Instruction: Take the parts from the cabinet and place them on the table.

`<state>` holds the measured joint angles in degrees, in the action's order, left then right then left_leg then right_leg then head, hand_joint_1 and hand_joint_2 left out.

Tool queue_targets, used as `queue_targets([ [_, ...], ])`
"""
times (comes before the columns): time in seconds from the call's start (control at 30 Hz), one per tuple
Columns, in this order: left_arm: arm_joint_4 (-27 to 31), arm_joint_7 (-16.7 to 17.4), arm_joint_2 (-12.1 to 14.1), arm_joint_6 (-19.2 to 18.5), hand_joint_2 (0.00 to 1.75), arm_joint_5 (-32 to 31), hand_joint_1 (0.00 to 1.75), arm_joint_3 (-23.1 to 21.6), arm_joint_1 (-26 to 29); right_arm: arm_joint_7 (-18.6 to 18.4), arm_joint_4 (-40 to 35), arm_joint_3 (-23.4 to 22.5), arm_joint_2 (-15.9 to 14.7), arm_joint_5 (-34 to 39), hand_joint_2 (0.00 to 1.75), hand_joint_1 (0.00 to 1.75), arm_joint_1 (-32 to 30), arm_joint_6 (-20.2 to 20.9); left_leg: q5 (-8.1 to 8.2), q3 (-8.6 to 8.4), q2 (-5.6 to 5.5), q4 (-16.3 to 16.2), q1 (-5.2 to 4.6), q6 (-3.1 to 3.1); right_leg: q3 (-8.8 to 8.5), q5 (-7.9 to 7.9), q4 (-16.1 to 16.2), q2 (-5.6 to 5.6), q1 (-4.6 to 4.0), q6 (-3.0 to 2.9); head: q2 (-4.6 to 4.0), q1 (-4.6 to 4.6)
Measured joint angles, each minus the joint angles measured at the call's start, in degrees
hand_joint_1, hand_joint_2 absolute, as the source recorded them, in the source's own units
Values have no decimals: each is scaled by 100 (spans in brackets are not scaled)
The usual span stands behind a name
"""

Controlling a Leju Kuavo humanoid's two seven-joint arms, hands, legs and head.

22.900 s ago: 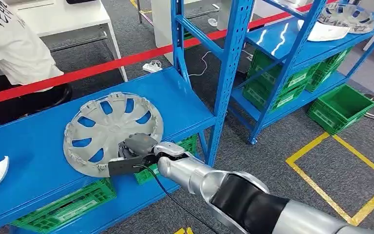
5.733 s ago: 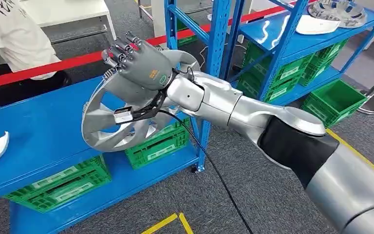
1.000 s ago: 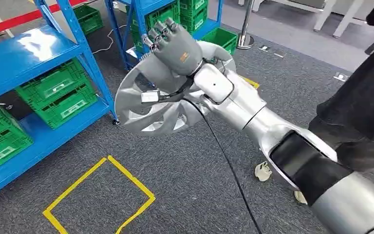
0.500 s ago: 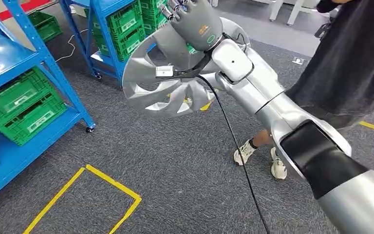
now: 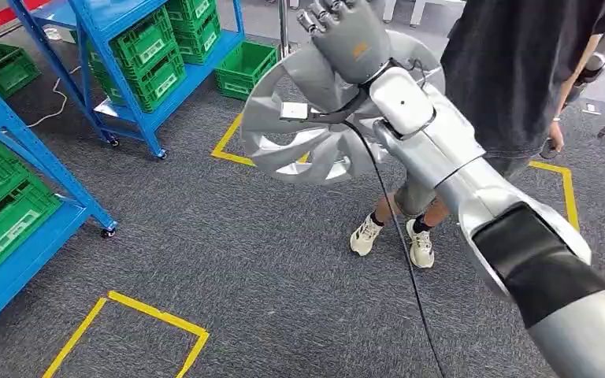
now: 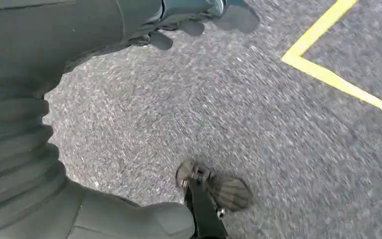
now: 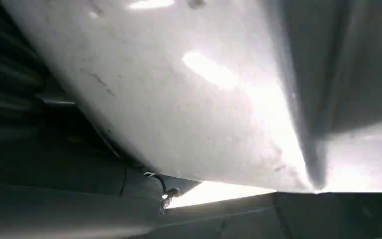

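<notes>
At the left stand blue racks (image 5: 87, 35) with green crates (image 5: 151, 47), and yellow tape (image 5: 130, 311) marks the grey floor. The left robot hand (image 6: 15, 164) hangs over that floor; whether its fingers are spread I cannot tell. In the middle, the right robot hand (image 5: 352, 35) clasps the silver hubcap (image 5: 315, 130) by its rim, held high and tilted. Just beside it on the right stands 1 person (image 5: 512, 71) (uncomfortably near). Carrying well calls for a firm grasp, a slow swing clear of the person, and keeping the hubcap steady until the table appears.
</notes>
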<state>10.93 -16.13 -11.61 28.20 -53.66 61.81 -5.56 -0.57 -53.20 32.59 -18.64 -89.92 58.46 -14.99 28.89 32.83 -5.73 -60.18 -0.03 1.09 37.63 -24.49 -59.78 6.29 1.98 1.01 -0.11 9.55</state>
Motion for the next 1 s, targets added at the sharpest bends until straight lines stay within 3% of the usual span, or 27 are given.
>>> queue_targets([
  [0.1,4,-54,-4,-76,175,39,0,0,-48,-2,2,0,11,-7,175,175,33,163,-12,-54,190,72,-54,28,55,109,94,211,50,160,0,7],
  [0.13,2,-52,-15,-96,175,65,0,4,-54,35,22,0,13,-7,175,175,91,212,-103,-102,288,217,46,21,76,109,85,138,58,159,0,35],
  [0.17,7,-48,-22,-120,175,74,0,4,-64,64,48,4,28,-11,175,175,215,243,-142,-121,354,278,21,43,145,11,-27,-231,-17,162,0,75],
  [0.2,4,-33,-33,-133,175,83,0,7,-63,66,123,26,107,-7,175,175,368,267,-160,-111,460,286,12,60,319,-218,-369,-455,-18,171,0,118],
  [0.27,0,-13,-66,-149,175,83,0,7,-43,59,271,63,251,-6,175,175,570,273,-155,-107,663,284,9,62,708,-579,-1241,-556,-19,219,4,357],
  [0.3,-4,-13,-85,-155,175,72,0,7,-48,59,339,88,293,-9,175,175,624,271,-151,-106,750,278,15,65,829,-634,-1522,-567,-7,246,7,391],
  [0.33,-9,-4,-101,-160,175,48,0,7,-50,59,402,107,310,-6,175,175,656,266,-138,-108,821,271,27,57,818,-555,-1522,-585,12,270,7,402],
  [0.37,-13,29,-127,-160,175,8,0,7,-47,59,450,118,312,-4,175,175,686,258,-116,-109,889,248,47,31,666,-378,-1257,-613,33,293,7,422],
  [0.4,-17,68,-146,-160,175,-20,0,7,-47,61,479,118,317,6,175,175,717,232,-83,-107,954,207,71,-10,398,-153,-779,-673,52,324,7,454],
  [0.43,-17,92,-153,-155,175,-39,0,7,-47,66,492,118,317,15,175,175,755,212,-31,-103,1008,144,87,-60,88,59,-236,-828,72,361,7,528],
  [0.47,-9,92,-138,-153,175,-52,0,7,-48,64,511,118,317,35,175,175,777,192,16,-79,1055,88,57,-115,-14,-39,-6,-1093,30,371,7,623],
  [0.5,-7,81,-133,-153,175,-55,0,7,-53,70,516,118,317,46,175,175,797,166,74,-71,1081,5,18,-165,-2,12,13,-996,26,254,7,616],
  [0.53,-4,48,-133,-153,175,-55,0,7,-51,68,529,118,317,52,175,175,785,162,70,-88,1112,40,20,-179,12,-9,-26,-921,10,160,11,518],
  [0.6,-4,-8,-114,-229,175,-55,0,9,-50,68,544,111,271,57,175,175,780,159,62,-131,1222,79,29,-220,55,-5,-39,-795,-7,73,11,468],
  [0.63,-7,-39,-111,-312,175,-57,0,9,-66,66,533,103,267,59,175,175,787,162,112,-129,1204,31,48,-260,54,19,-22,-729,19,29,13,479],
  [0.67,-4,-63,-100,-348,175,-74,0,7,-78,66,520,92,264,57,175,175,791,162,231,-78,930,-89,67,-281,56,23,-20,-684,25,1,13,501],
  [0.7,-4,-85,-98,-363,175,-101,0,4,-83,59,516,68,264,61,175,175,790,166,446,33,738,-386,76,-277,58,31,-12,-634,25,-29,13,512],
  [0.77,-4,-65,-79,-363,175,-109,0,2,-79,61,492,63,275,59,175,175,782,173,860,430,626,-1277,56,-263,67,41,-9,-493,-7,-56,13,540],
  [0.8,-4,-39,-72,-363,175,-109,0,2,-77,61,485,59,275,59,175,175,776,181,935,595,617,-1592,47,-239,69,44,-9,-415,-34,-61,13,540],
  [0.83,-4,-11,-63,-358,175,-112,0,4,-64,64,481,48,273,57,175,175,772,197,875,661,611,-1669,34,-197,69,48,-9,-335,-60,-67,13,540],
  [0.87,-4,44,-55,-339,175,-120,0,4,-55,68,452,33,273,55,175,175,772,218,695,615,591,-1500,-1,-135,68,51,-9,-251,-85,-72,13,538],
  [0.9,-4,81,-48,-319,175,-125,0,4,-47,77,407,9,271,55,175,175,776,238,434,479,551,-1133,-31,-52,64,55,-10,-165,-111,-77,13,540],
  [0.93,-4,135,-39,-300,175,-131,0,4,-40,96,354,-11,271,55,175,175,796,268,116,277,436,-629,-78,53,58,60,-9,-81,-126,-85,13,540],
  [0.97,-4,184,-19,-291,175,-136,0,4,-26,131,308,-28,271,57,175,175,815,297,-101,128,128,-166,-136,175,66,68,4,-19,-91,-94,13,544],
  [1.0,-2,221,29,-280,175,-136,0,2,-12,149,295,-33,271,61,175,175,854,312,-53,85,-6,-143,-95,221,77,90,12,43,-105,-67,13,582],
])
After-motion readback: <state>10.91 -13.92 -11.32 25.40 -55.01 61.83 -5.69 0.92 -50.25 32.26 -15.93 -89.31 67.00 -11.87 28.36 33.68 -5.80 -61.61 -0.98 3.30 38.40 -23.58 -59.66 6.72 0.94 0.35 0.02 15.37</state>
